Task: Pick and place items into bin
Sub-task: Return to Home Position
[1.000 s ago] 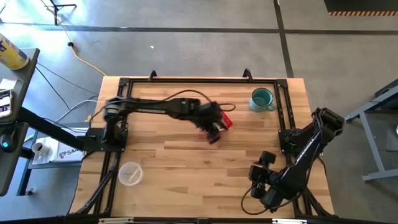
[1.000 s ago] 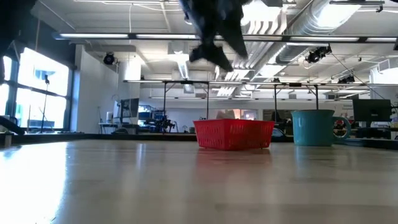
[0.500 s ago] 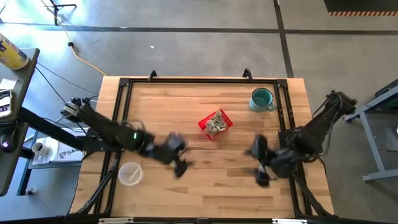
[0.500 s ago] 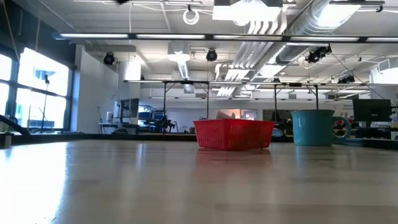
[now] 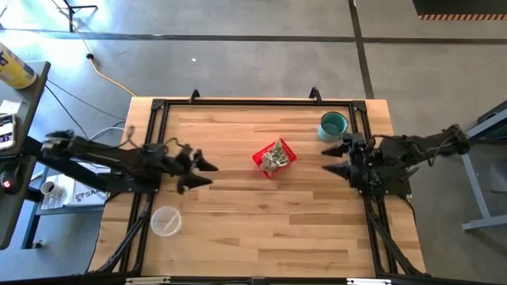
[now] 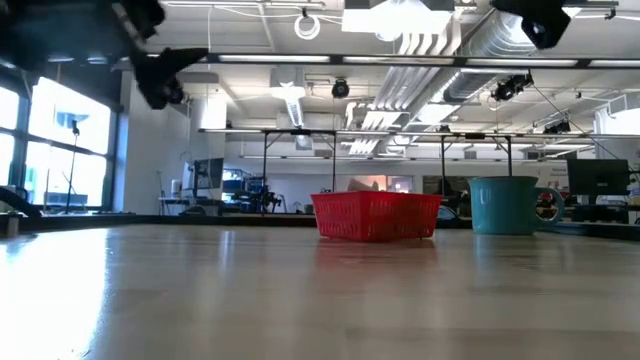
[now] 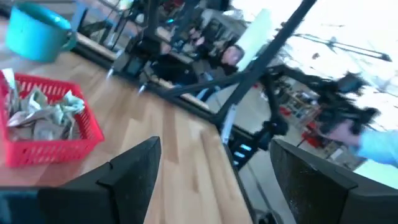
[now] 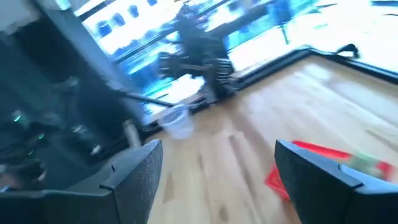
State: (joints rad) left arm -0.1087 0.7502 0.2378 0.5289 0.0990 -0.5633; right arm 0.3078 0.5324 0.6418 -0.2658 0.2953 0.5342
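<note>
Left claw [image 5: 207, 173] and right claw [image 5: 331, 160] were apart and empty; I judged a slow retreat, clear of the bin [image 6: 375, 218], best.

The basket [image 6: 375, 218] sits on the table [image 5: 261, 222] a little right of the middle and toward the far side, with a heap of packets [image 5: 275, 157] lying inside it. The mug [image 5: 333, 126] stands on the table to the right of the basket and a bit farther back, apart from it, close to the far right corner. The cup [image 5: 166, 221] stands near the left edge on the near side, well away from both. The left gripper [image 5: 210, 173] hangs over the table's left part, left of the basket. The right gripper [image 5: 329, 160] hangs at the right edge, between basket and frame, nearer than the mug.
</note>
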